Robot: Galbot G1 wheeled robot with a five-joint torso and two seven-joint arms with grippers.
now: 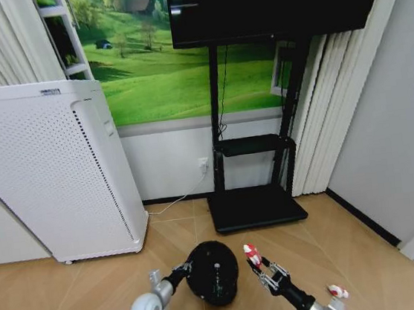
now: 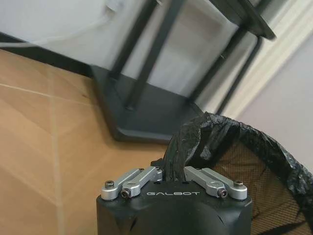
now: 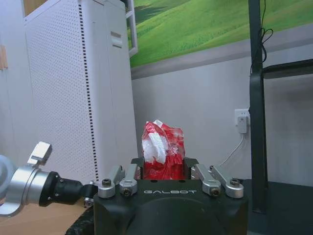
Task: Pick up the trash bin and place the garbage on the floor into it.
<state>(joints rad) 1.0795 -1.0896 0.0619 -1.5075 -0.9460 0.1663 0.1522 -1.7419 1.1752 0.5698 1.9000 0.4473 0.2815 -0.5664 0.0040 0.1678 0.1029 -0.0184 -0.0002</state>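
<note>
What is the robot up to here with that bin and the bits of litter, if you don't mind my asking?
The robot is tidying litter into the trash bin. Its left gripper is shut on the bin's rim and black liner, holding the bin in front of the TV stand. The right gripper is shut on a red-and-white packet, held up just beside the bin and not yet dropped in. Another small white-and-red piece lies on the floor to the robot's right.

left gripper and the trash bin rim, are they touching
Touching. In the left wrist view the left gripper is pinched shut on the black liner at the rim of the trash bin, with no gap between them.
</note>
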